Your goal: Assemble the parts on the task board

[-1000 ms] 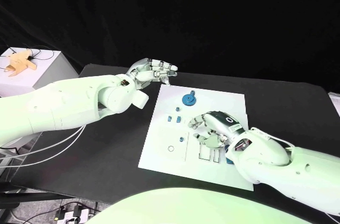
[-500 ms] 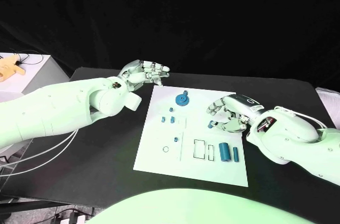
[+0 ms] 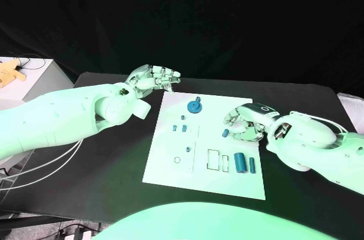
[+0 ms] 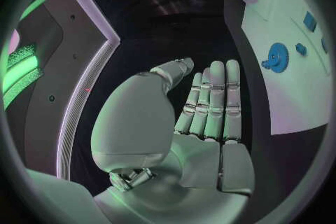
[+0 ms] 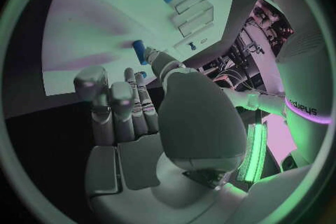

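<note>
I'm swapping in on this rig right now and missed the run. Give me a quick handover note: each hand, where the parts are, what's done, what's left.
Left hand: off the far left corner of the task board, fingers apart, holding nothing.
Right hand: over the board's right side, thumb tip at a small blue peg; whether it actually pinches it I cannot tell.
Parts: blue gear at the far end, four small blue pieces below it, blue cylinder lying near the right edge beside the empty rectangular slots.
Done: cannot judge which pieces are seated.
Left: the slots are unfilled and the cylinder lies loose.
</note>
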### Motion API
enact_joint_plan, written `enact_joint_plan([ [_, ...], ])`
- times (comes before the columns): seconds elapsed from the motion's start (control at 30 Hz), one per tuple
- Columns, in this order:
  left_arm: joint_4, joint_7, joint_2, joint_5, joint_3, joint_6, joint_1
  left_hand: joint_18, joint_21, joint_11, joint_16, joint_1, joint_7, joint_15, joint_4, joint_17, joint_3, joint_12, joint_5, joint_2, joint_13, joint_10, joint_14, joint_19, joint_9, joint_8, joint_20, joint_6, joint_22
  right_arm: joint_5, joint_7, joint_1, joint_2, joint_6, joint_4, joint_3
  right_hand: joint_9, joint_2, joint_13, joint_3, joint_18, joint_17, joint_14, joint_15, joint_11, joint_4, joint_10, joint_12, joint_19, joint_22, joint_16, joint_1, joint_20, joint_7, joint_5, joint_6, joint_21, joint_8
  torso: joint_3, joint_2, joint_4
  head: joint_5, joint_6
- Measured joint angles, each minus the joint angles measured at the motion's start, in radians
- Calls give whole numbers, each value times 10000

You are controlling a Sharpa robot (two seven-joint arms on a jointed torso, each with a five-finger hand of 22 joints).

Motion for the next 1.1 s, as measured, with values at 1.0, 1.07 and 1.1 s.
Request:
enact_joint_plan([
  [1.0, -5, -7, -7, 1, -1, 3, -3, -1, 0, 0, 0, 0, 0, 0, 0, 1, 0, 0, 0, 0, -12, 0, 0, 0, -7, 39, 0, 0, 0, -436, -287, -256, 535, 212, -342, -29, 74, -55, -19, 1650, -153, 469, 576, -252, -264, 526, 1379, 7, 524, -3, 433, 105, -234, -60, -435, 1130, 1115, 360, -6, -11, -5, -2, 0],
  [1.07, -7, -8, -7, 1, -1, 3, -3, 0, 0, 0, 0, 0, 0, 0, 0, 1, 0, 0, 0, 0, -12, 0, 0, 0, -7, 39, 0, 0, 0, -466, -306, -261, 539, 203, -342, -29, 93, -31, -22, 1825, -154, 462, 576, -252, -264, 498, 1455, -45, 524, -3, 433, 129, -234, -72, -614, 1143, 1145, 360, -6, -10, -6, -11, 0],
  [1.1, -8, -8, -7, 1, -1, 3, -3, 0, 0, 0, 0, 0, 0, 0, 0, 1, 0, 0, 0, 0, -12, 0, 0, 0, -7, 39, 0, 0, 0, -480, -312, -263, 540, 196, -342, -30, 114, 30, -31, 1927, -153, 465, 597, -272, -278, 478, 1499, -49, 525, -3, 435, 190, -235, -83, -705, 1231, 1204, 385, -6, -10, -6, -14, 0],
])
